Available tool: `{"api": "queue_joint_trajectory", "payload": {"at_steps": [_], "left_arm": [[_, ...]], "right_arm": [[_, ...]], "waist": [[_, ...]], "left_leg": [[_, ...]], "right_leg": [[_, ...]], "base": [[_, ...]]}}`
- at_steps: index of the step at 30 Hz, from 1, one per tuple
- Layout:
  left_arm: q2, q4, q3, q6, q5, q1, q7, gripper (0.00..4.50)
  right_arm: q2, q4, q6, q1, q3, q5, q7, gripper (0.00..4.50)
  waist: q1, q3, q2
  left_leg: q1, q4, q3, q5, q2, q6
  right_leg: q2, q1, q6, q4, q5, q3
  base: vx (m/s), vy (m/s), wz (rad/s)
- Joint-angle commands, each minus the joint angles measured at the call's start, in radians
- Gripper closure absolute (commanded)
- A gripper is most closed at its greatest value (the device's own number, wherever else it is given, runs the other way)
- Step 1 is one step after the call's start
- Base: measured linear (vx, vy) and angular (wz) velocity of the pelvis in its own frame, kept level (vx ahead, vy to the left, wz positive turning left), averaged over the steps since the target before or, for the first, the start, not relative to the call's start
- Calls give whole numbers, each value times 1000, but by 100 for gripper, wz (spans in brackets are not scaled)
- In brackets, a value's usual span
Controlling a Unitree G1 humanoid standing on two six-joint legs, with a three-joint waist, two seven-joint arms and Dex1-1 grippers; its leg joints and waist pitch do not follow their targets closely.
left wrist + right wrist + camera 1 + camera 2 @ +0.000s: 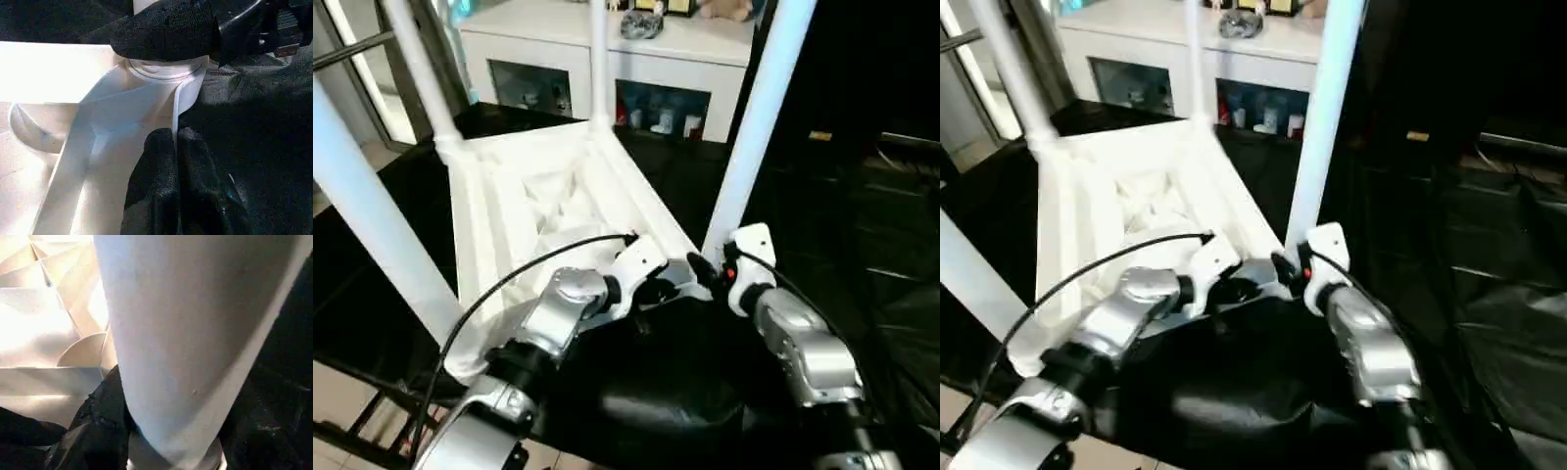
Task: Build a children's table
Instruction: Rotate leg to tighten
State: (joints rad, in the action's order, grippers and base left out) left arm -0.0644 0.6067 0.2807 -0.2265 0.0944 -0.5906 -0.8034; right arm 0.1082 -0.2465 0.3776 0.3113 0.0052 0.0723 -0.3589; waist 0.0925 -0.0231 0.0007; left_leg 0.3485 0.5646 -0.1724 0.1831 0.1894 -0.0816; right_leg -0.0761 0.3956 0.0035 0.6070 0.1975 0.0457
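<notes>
A black cloth-draped work surface (862, 274) filled the lower and right part of the head views, wrinkled and glossy in places, with pale floor tiles (352, 401) showing past its near left edge. Behind it stood a long white cabinet with glass doors (607, 69); its compartments held small blue and red items too small to identify, and a few small objects sat on its top.

The children's table lay upside down on the black cloth, left of centre. Its white plastic rectangular top (538, 206) faced down, the ribbed, X-braced underside facing up. Four long tapered white tube legs rose from the corner sockets: a near-left leg (372, 225), a far-left leg (416, 69), a far-right leg (598, 59) and a near-right leg (759, 117), all leaning a little with the camera's tilt.

Both silver forearms reached in to the near-right corner of the table. The right gripper (161, 431) was clasped around the base of the near-right leg, just above its round socket (166, 68), one black finger (93, 426) on each side of the tube and pressed to it. The left gripper (173, 161) was closed, its two black fingertips pinched together on the thin edge of a white rib beside that same socket. A black cable (509, 279) arched over the left forearm, crossing in front of the underside.
</notes>
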Motion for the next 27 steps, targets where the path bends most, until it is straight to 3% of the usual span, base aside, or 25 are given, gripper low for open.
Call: {"api": "queue_joint_trajectory", "payload": {"at_steps": [1, 4, 12, 19, 21, 22, 27], "left_arm": [[49, -20, -6, 35, -40, -32, 11, 450], [18, -39, 4, 47, -46, -18, -47, 450], [-39, -88, 31, 64, -79, 11, -197, 450], [-116, -159, 59, 67, -122, 44, -380, 450], [-125, -165, 61, 65, -123, 47, -396, 450], [-144, -179, 64, 61, -129, 55, -429, 450], [-169, -197, 63, 60, -134, 68, -468, 450]], "right_arm": [[-57, -56, 58, -47, 110, 56, -119, 183], [-5, -24, 26, -56, 149, 30, -184, 146], [137, 64, -41, -95, 209, 60, -432, 146], [261, 123, -33, -110, 204, 113, -638, 146], [272, 127, -32, -111, 204, 117, -653, 146], [287, 131, -31, -113, 202, 124, -675, 170], [301, 133, -27, -115, 200, 135, -703, 194]], "waist": [[5, 32, -10], [6, 31, -10], [12, 33, -13], [24, 33, -10], [28, 34, -8], [31, 35, -7], [33, 37, -8]], "left_leg": [[7, -72, 13, 274, 29, 17], [7, -73, 13, 282, 31, 22], [10, -69, 10, 244, 34, 46], [6, -69, 10, 246, 38, 56], [3, -67, 8, 232, 41, 59], [1, -65, 7, 224, 41, 60], [5, -62, 6, 189, 39, 64]], "right_leg": [[-62, -38, -118, -98, 317, -40], [-64, -38, -116, -101, 342, -40], [-64, -43, -141, -93, 265, -41], [-65, -42, -164, -91, 266, -40], [-64, -40, -179, -87, 222, -42], [-63, -39, -193, -83, 184, -42], [-64, -46, -213, -75, 117, -38]], "base": [[0, 0, 0], [0, 0, 0], [0, 0, 0], [0, 0, 0], [0, 0, 0], [0, 0, 0], [0, 0, 0]]}}
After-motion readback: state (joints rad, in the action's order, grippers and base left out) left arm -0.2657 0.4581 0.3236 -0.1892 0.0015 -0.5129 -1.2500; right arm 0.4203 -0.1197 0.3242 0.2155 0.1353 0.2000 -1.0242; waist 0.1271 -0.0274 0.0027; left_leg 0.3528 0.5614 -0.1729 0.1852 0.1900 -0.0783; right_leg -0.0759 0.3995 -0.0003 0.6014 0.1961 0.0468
